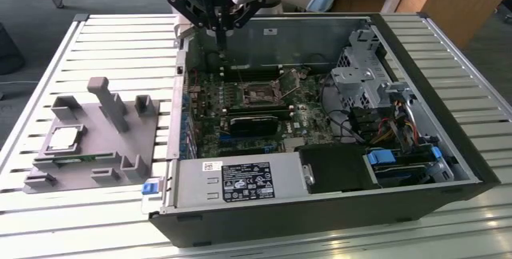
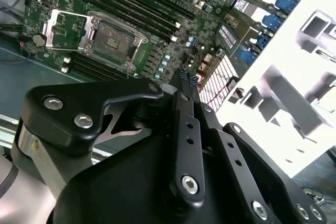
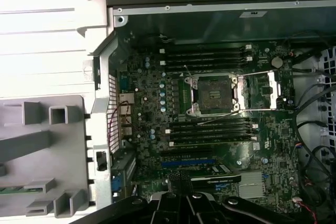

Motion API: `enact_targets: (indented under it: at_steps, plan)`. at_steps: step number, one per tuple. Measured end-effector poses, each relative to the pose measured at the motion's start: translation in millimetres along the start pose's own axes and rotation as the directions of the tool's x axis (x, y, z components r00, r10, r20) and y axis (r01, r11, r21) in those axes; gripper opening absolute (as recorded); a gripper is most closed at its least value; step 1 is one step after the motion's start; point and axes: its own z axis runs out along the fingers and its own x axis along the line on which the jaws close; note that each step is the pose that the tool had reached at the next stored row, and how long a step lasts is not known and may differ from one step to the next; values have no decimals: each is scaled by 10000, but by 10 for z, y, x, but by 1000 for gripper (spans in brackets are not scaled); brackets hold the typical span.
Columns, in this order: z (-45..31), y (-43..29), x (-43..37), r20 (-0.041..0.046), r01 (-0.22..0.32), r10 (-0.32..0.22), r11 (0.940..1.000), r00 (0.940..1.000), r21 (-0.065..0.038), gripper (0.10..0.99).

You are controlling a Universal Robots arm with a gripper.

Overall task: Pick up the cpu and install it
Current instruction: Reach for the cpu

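The cpu [image 1: 64, 138], a small square chip with a silver top, lies flat on the grey holder tray [image 1: 88, 151] at the exterior view's left, outside the computer case. My gripper [image 1: 220, 33] hangs over the case's back wall, far from the cpu, with its fingers pressed together and nothing between them. In both wrist views the shut fingertips [image 2: 187, 80] [image 3: 181, 181] point down at the motherboard. The bare cpu socket [image 1: 258, 95] [image 2: 113, 39] [image 3: 212, 94] stands uncovered, its metal load plate [image 3: 261, 90] flipped aside.
The open black case [image 1: 448, 109] lies on a slatted white table [image 1: 112, 37]. Inside it are memory sticks [image 3: 210, 129], a graphics card [image 1: 252, 124], a power supply [image 1: 236, 181], drive cages [image 1: 360, 79] and cables. The holder tray also has upright posts [image 1: 108, 103] and a green memory stick [image 1: 72, 160].
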Motion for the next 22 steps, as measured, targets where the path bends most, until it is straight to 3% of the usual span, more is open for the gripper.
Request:
enact_targets:
  at_steps: [22]
  plan:
    - [9,-6,77,0,0,0,10000,10000,0,106]
